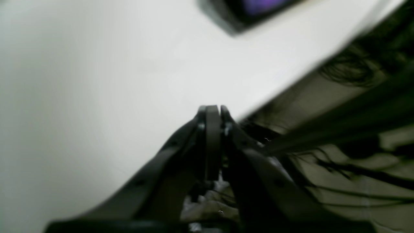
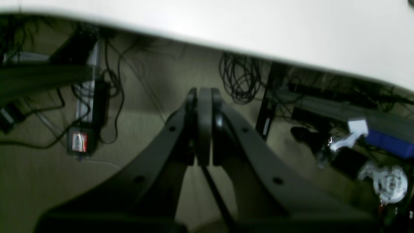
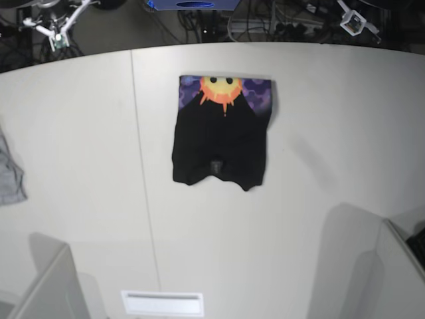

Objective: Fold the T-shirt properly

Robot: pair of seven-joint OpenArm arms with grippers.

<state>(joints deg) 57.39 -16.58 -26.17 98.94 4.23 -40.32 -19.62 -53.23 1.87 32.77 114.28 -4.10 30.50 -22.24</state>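
Observation:
The T-shirt (image 3: pixel 219 133) lies folded into a compact black shape on the white table (image 3: pixel 345 133), its orange sun print on purple showing along the far edge. In the left wrist view only a blurred dark corner of the T-shirt (image 1: pixel 255 8) with a purple patch shows at the top. My left gripper (image 1: pixel 212 110) is shut with nothing in it, above bare table near the table's edge. My right gripper (image 2: pixel 204 92) is also shut and empty, hanging past the table's edge over the floor. Both stay well away from the shirt.
A small grey cloth (image 3: pixel 10 176) lies at the table's left edge. A white label (image 3: pixel 163 302) sits at the near edge. Pale panels stand at the near left (image 3: pixel 46 286) and near right (image 3: pixel 392 266). Cables (image 2: pixel 241 77) and equipment cover the floor below.

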